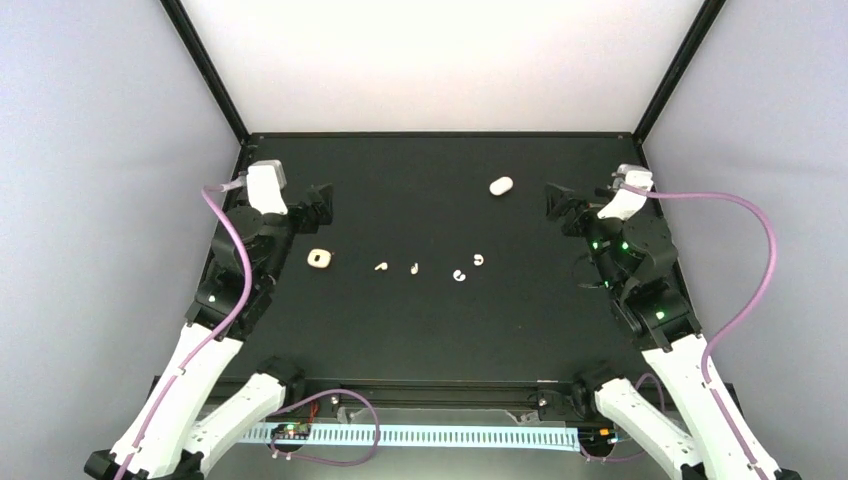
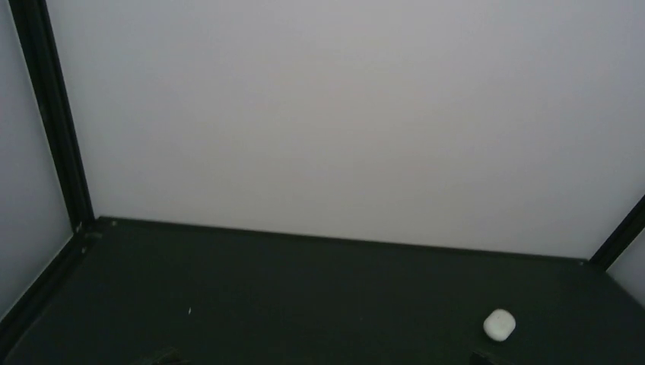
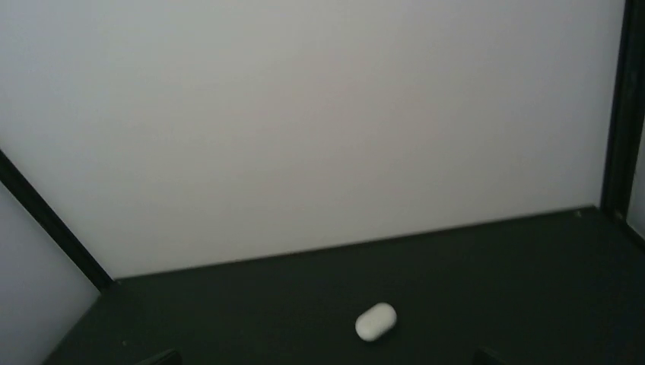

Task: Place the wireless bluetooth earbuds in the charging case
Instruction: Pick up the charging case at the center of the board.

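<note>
Earbuds (image 1: pixel 414 268) lie in a loose row in the middle of the black counter (image 1: pixel 420 330), and none of them is in a case yet. The two beige buds (image 1: pixel 380 266) are on my left side of the row. The two white buds (image 1: pixel 460 274) are on my right side, close to each other. A beige case (image 1: pixel 319 259) sits just left of the row, near my left fingers (image 1: pixel 322 200). It looks open to me, with two small dark hollows, but it is too tiny to be sure. A white case (image 1: pixel 501 185) sits farther back, near my right fingers (image 1: pixel 556 203), and it looks shut like a smooth pebble. Both my arms are off to the sides, well apart from the buds. My left fingers are spread wide and hold nothing. My right fingers are spread wide and hold nothing too. So I think the job is right at the start. All four buds have to be picked up and put in, and the white case may need opening first.
</note>
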Motion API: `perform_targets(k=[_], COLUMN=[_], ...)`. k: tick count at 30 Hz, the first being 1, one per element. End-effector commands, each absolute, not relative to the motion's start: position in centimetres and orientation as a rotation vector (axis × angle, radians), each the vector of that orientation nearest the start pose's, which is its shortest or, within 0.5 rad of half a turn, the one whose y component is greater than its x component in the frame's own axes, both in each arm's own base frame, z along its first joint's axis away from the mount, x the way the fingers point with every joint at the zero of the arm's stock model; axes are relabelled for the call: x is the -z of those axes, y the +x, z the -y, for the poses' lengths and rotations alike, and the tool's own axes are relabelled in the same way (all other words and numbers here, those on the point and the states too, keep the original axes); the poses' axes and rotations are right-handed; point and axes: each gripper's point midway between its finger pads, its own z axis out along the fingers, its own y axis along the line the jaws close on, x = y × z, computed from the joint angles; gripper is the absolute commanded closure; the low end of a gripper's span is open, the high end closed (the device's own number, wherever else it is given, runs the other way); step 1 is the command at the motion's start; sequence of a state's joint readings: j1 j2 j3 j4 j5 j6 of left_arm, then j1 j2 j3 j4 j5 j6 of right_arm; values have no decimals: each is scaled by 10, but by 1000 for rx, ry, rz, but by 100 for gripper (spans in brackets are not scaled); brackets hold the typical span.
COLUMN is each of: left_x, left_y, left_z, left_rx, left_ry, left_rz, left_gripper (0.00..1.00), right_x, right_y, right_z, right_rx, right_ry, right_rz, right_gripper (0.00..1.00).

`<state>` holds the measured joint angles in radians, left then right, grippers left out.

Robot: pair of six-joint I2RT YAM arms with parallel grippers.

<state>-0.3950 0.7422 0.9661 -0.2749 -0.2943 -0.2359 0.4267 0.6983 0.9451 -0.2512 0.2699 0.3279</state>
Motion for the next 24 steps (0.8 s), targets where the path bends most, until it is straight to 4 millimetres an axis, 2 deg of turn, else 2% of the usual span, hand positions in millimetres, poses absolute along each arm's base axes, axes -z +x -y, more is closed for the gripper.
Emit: perform_targets(k=[1,4,7,15,19,24], left_x=[-370,-351,-331,-290,-282,-265], left_y=[282,282,283,291,297,299], left_z=[59,59,62,75,76,76], left_rx=[267,270,283,329,323,319], left_ry=[-143,-152,-144,-124,-140,-167], left_rz=[-1675,-1717,-1756,-1878,-1920,-1956], left_gripper=[1,1,1,1,1,1], right_x=[-366,-347,-336,-309,-292,-255], right_y=[281,288,293,309,324,339], right_z=[-73,-72,-73,-97,-131,-197], right_rx=[-424,-415,-369,-193,-313,-536], right_ry=[188,212,231,284,252,72], right_rz=[-1694,-1770,-1820,-1891,-1886,-2004], right_gripper=[0,0,0,0,0,0])
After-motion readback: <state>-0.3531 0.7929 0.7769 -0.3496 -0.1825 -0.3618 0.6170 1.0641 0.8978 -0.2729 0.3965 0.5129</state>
